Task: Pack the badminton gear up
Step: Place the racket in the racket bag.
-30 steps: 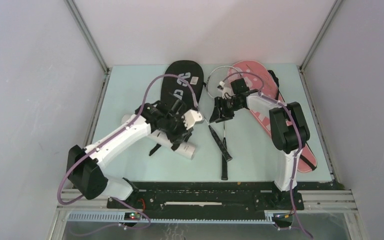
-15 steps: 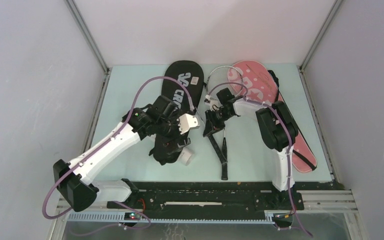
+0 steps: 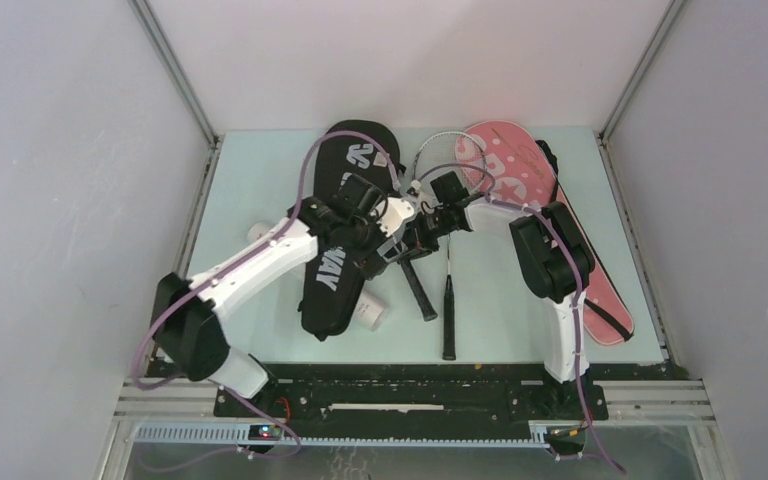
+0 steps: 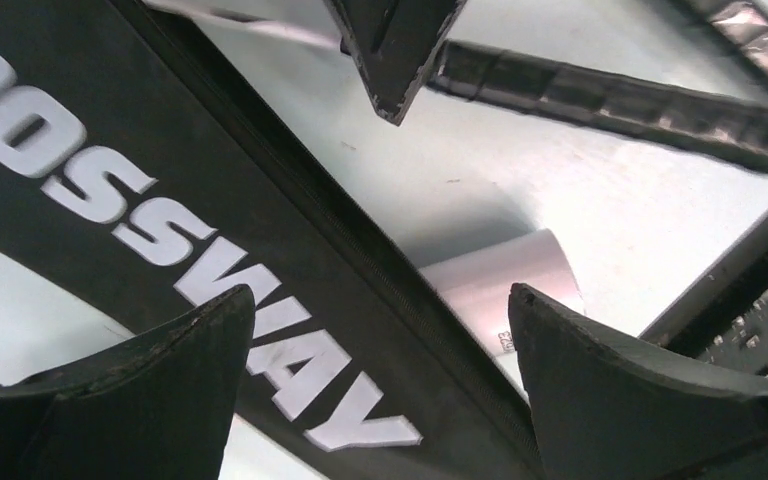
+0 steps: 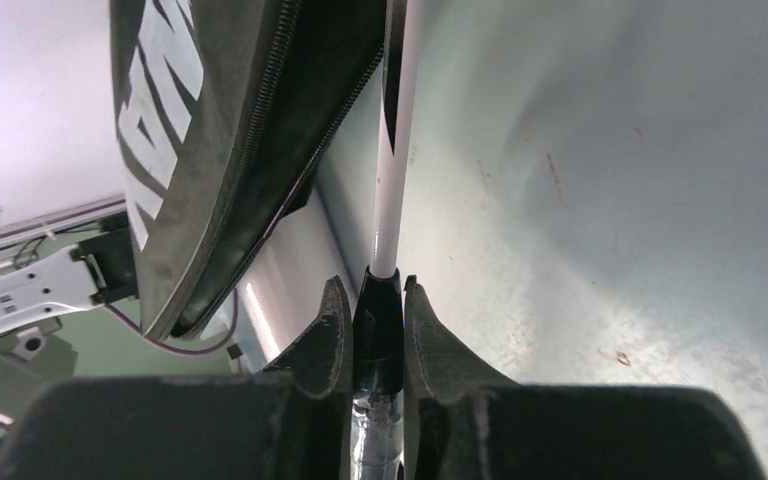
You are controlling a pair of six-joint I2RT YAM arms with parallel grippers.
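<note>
Enclosure: a pale green tabletop (image 3: 250, 180) boxed in by plain grey walls with aluminium corner posts. A black rail runs along the near edge.
Left margin: bare table between the left wall and the black cover, with one end of a long white cylindrical tube (image 3: 370, 311) poking out toward that wall.
Black cover: a black zippered fabric racket cover lettered "CROSSWAY" in white (image 3: 327, 290) slants from the far edge toward near-left and lies over the tube. The tube's other end shows at the cover's near side. Whether anything is inside the cover cannot be told.
Left gripper (image 4: 380, 295): fingers spread wide, hanging just above the cover's lettered edge and the tube end, gripping nothing.
Right gripper (image 5: 375, 300): fingers pressed onto the black collar of a white-shafted racket (image 5: 392, 190), close beside the cover's zip.
Handles: an angled black wrapped handle (image 3: 419, 293) and, just right of it, a straight black handle (image 3: 448, 325), apart from each other.
Heads: a white-framed strung head (image 3: 435, 158) at far centre, overlapping the pink cover's far end.
Pink cover: a pink fabric racket cover with white print (image 3: 600, 290) slants down the right side to the near-right corner, with a black strap (image 3: 615, 325) across its near end.
Open room: bare table between the straight handle and the pink cover.
</note>
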